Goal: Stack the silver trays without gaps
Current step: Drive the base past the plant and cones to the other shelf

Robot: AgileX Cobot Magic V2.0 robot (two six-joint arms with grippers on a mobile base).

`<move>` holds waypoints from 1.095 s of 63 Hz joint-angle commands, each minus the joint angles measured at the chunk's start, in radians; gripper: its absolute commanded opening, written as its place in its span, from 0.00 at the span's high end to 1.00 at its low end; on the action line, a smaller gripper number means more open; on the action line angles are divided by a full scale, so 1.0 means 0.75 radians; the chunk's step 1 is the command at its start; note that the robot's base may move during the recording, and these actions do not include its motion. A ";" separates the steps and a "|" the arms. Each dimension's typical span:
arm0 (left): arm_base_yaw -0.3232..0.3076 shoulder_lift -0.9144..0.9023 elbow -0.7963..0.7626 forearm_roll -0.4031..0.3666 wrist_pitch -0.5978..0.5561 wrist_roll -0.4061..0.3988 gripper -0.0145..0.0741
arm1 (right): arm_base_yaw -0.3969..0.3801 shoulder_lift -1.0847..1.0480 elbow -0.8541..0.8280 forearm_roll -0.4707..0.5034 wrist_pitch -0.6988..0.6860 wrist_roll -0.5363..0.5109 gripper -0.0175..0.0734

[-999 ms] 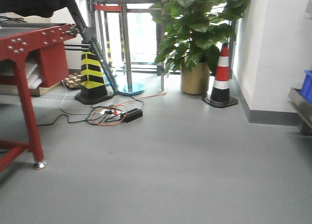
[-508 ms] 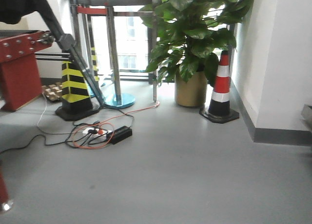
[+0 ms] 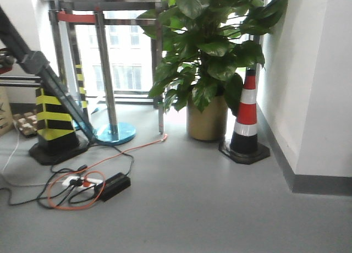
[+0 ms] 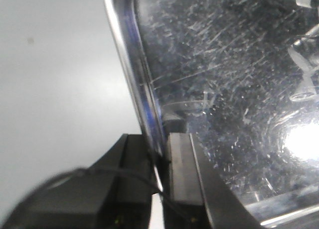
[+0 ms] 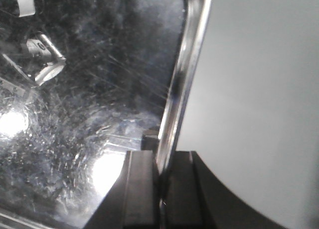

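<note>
A silver tray with a scratched, mirror-like bottom fills the left wrist view; its thin left rim runs down between the black fingers of my left gripper, which is shut on that rim. In the right wrist view a silver tray shows the same scratched bottom, and my right gripper is shut on its right rim. Grey floor lies beyond both rims, so the tray hangs in the air. I cannot tell whether both views show one tray. Neither gripper nor any tray appears in the front view.
Ahead stand a potted plant, an orange-white cone, a black-yellow cone and a steel stand. Cables and a power strip lie on the grey floor. A white wall runs along the right.
The front view has moved forward: the red bench has left the frame on the left, and the plant and cones have shifted left and grown closer.
</note>
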 commanded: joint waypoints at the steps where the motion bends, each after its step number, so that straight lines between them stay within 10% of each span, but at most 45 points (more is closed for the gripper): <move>1: -0.028 -0.038 -0.035 -0.116 0.052 0.048 0.89 | 0.017 -0.028 -0.044 0.088 0.083 -0.028 0.75; 69: -0.028 -0.038 -0.035 -0.124 0.052 0.048 0.89 | 0.017 -0.025 -0.044 0.088 0.054 -0.028 0.75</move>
